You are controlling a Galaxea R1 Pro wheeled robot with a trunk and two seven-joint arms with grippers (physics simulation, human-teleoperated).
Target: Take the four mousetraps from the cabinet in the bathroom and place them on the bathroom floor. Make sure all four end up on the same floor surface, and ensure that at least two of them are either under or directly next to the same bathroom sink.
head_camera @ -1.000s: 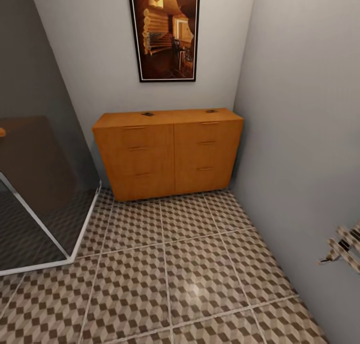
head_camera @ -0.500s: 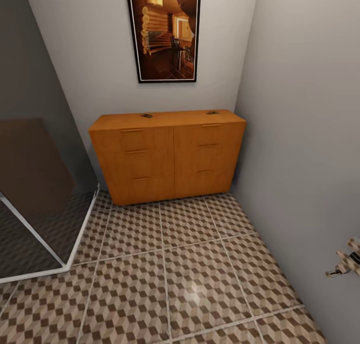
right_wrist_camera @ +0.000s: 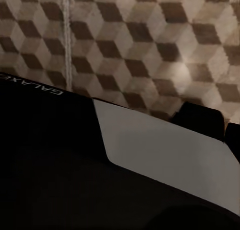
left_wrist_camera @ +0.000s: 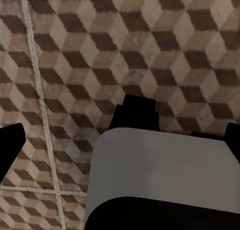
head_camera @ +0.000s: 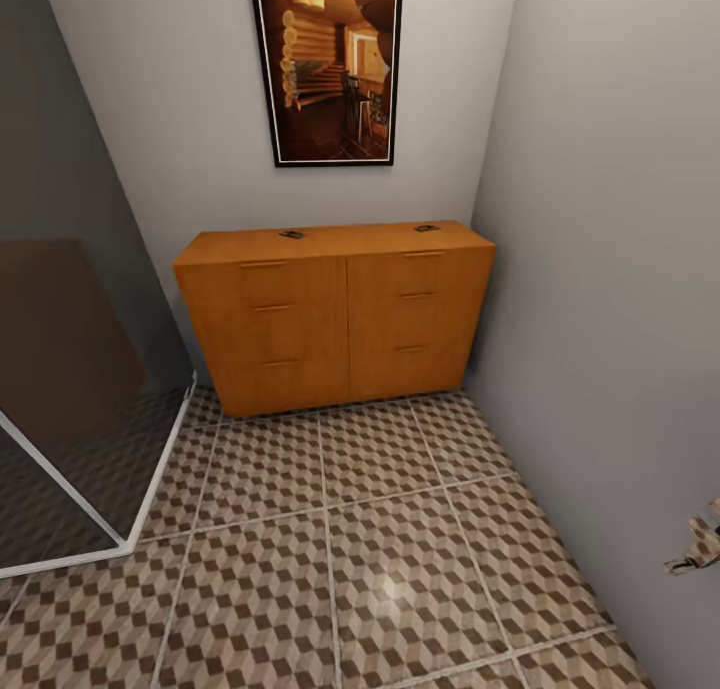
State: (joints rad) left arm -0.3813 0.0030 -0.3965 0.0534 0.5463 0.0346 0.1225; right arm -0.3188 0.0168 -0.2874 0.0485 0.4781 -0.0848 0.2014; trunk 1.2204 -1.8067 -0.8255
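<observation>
At your far left stands a dark glass shower screen with a white frame (head_camera: 95,469). Ahead of you, against the back wall, sits the low orange-brown wooden cabinet (head_camera: 335,314) with slim drawer handles; two small dark-metal mousetraps lie on its flat top, one toward the left (head_camera: 291,234) and one near the right end (head_camera: 427,228), well apart. Above it hangs a black-framed picture in brown tones (head_camera: 327,64). The cube-patterned brown, beige and cream tiled floor (head_camera: 380,569) spreads before you. In both wrist views you look down on that floor, and both arms' fingers stand wide open.
</observation>
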